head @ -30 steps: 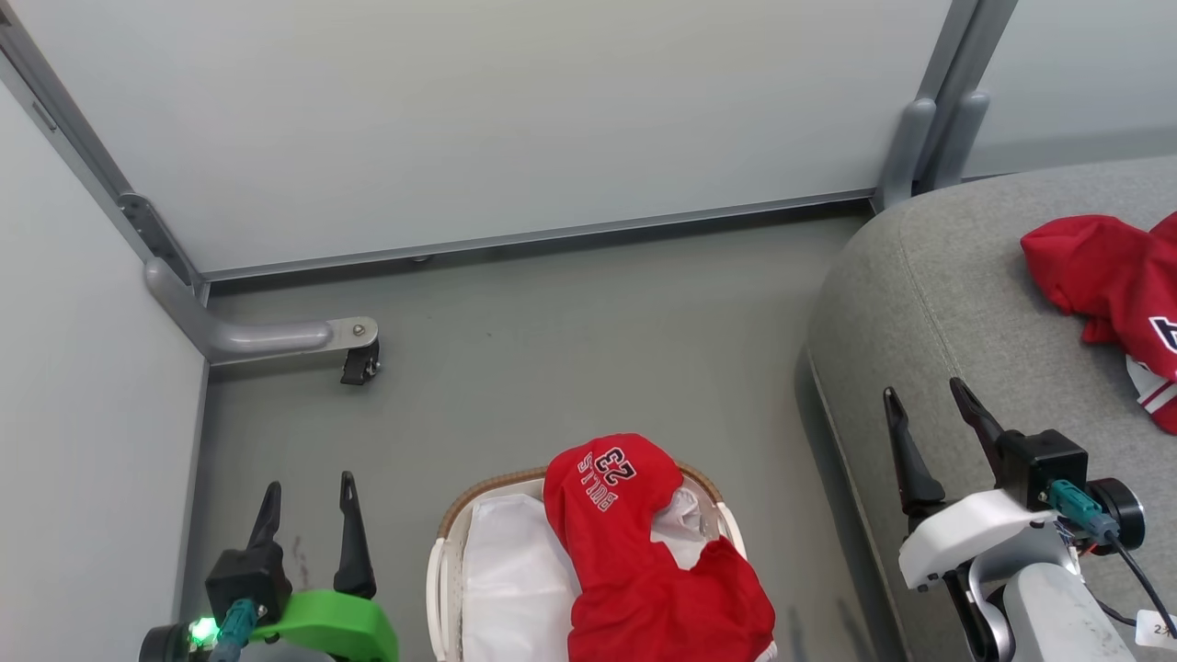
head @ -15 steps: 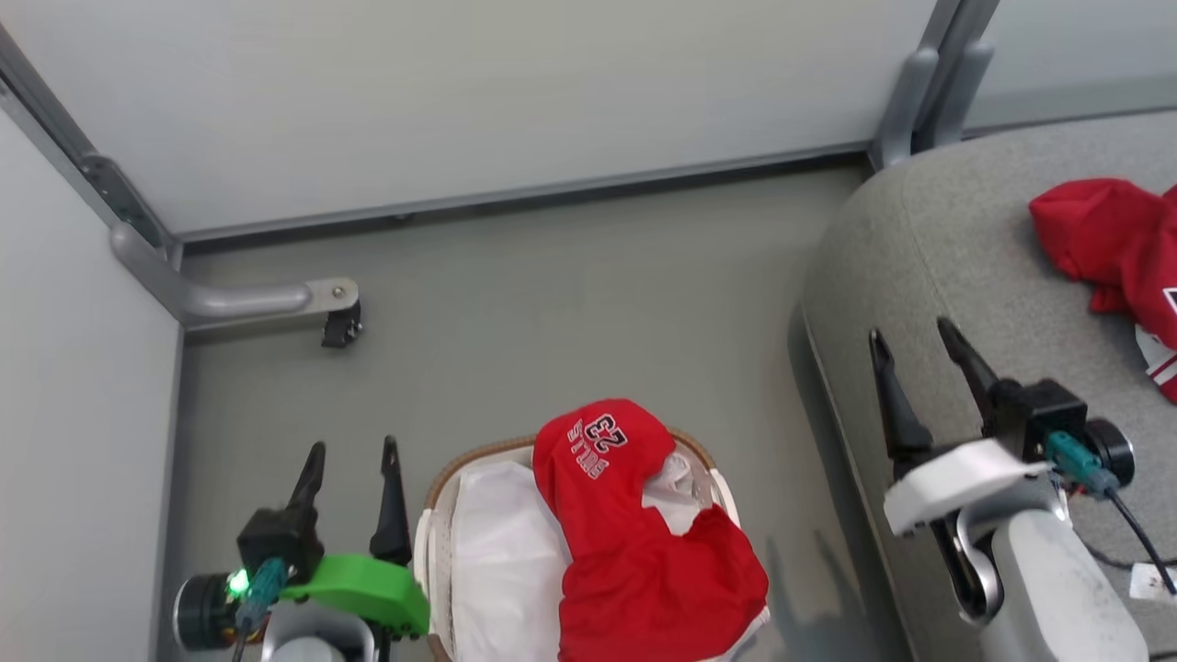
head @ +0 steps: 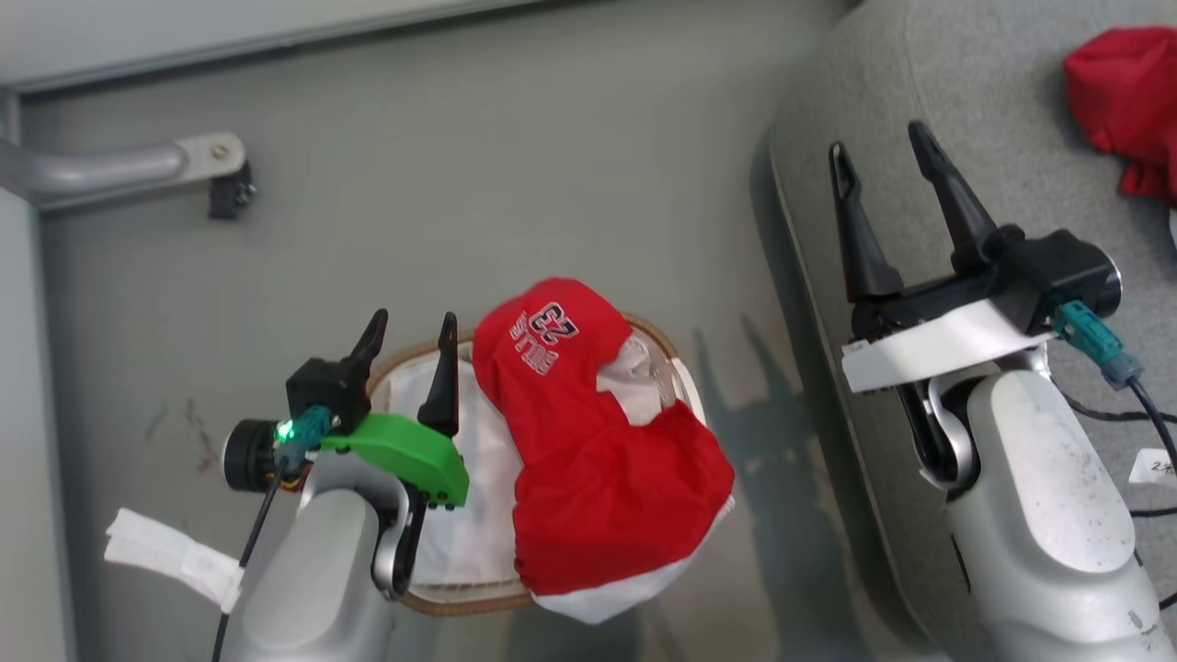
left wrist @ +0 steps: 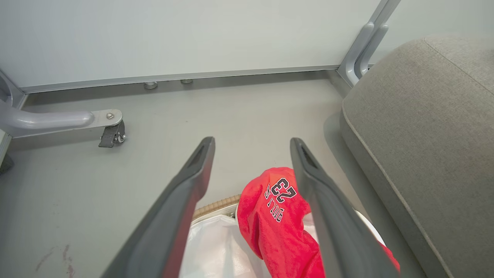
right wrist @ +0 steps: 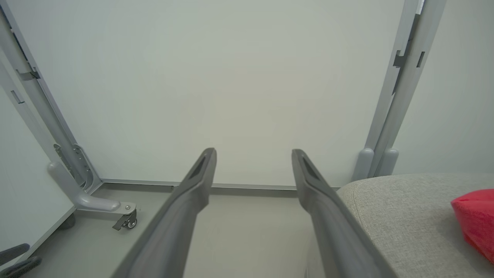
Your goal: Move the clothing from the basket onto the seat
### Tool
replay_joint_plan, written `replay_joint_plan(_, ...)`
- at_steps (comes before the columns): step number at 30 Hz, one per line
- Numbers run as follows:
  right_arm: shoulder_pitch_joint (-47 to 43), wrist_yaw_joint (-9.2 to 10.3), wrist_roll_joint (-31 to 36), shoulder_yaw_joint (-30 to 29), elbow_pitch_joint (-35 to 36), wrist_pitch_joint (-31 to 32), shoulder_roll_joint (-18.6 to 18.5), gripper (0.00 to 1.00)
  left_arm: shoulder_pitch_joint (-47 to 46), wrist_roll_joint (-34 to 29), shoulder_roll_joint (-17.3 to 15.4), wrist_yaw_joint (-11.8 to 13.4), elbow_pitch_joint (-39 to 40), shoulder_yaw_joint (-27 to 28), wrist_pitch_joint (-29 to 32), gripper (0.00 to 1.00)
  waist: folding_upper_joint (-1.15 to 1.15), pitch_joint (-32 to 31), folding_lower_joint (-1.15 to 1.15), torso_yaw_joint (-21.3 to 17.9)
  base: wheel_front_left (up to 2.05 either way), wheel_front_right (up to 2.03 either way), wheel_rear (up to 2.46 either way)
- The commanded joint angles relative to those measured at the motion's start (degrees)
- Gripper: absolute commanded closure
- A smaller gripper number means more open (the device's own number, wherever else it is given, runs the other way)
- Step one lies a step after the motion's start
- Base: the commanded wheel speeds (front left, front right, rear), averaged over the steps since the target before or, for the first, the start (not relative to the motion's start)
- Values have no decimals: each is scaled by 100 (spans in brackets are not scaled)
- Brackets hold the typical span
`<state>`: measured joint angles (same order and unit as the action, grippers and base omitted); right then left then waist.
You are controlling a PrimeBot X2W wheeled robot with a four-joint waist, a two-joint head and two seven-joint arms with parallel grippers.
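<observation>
left tool (head: 413,320) hangs over the basket (head: 464,605) rim beside the red clothing (head: 598,441), fingers spread, empty; right tool (head: 878,142) spread too, above the seat (head: 965,83) edge.

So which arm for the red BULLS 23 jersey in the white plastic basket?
Left: left gripper, open, over the basket rim beside the jersey; right gripper over the grey fabric seat.

Two pieces of red clothing: a printed garment (head: 598,441) draped over the right rim of the one white basket (head: 464,604), and a second garment (head: 1122,101) at the right edge of the single grey seat (head: 965,83). Two grippers, the left gripper (head: 414,319) and the right gripper (head: 877,138), have two dark fingers each. One castor (head: 230,188) stands on the floor.
</observation>
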<state>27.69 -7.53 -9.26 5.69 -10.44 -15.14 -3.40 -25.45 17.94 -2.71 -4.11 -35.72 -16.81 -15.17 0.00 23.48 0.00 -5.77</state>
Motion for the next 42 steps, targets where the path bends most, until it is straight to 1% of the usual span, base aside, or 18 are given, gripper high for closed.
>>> replay_joint_plan(1,132,8,-64,31,74,-1,19,0,-219,29,-36,-42,-146,-25,3,0,0,977,0,-527,0,0,0)
replay_joint_plan(8,407,8,-164,80,303,-1,47,0,-863,24,-40,-154,-941,-73,3,0,0,1607,0,-775,0,0,0)
replay_joint_plan(11,513,8,-394,52,395,-1,43,0,-1047,33,-40,-201,-1282,-61,2,0,0,1838,0,-846,0,0,0)
replay_joint_plan(15,533,8,-531,65,511,-1,46,0,-1239,39,-40,-250,-1680,-14,2,0,0,2127,0,-954,0,0,0)
replay_joint_plan(22,586,8,-639,81,605,-1,46,0,-1527,52,-87,-314,-2531,-43,3,0,0,2525,0,-1091,0,0,0)
replay_joint_plan(27,594,8,-698,95,660,0,46,0,-1704,148,-76,-336,-2861,-113,3,0,0,2728,0,-1156,0,0,0)
replay_joint_plan(29,602,8,-705,95,677,0,46,0,-1749,228,-65,-340,-2860,-226,3,0,0,2789,0,-1174,0,0,0)
replay_joint_plan(36,601,8,-703,105,622,0,44,0,-1856,668,-44,-344,-2775,-978,3,0,0,2834,0,-1159,0,0,0)
replay_joint_plan(38,620,8,-686,117,582,0,43,0,-1873,771,-56,-344,-2714,-1149,3,100,0,2791,0,-1142,0,0,0)
replay_joint_plan(42,646,8,-663,157,512,0,37,0,-1656,964,-100,-344,-2571,-1347,3,100,0,2618,0,-1137,0,0,0)
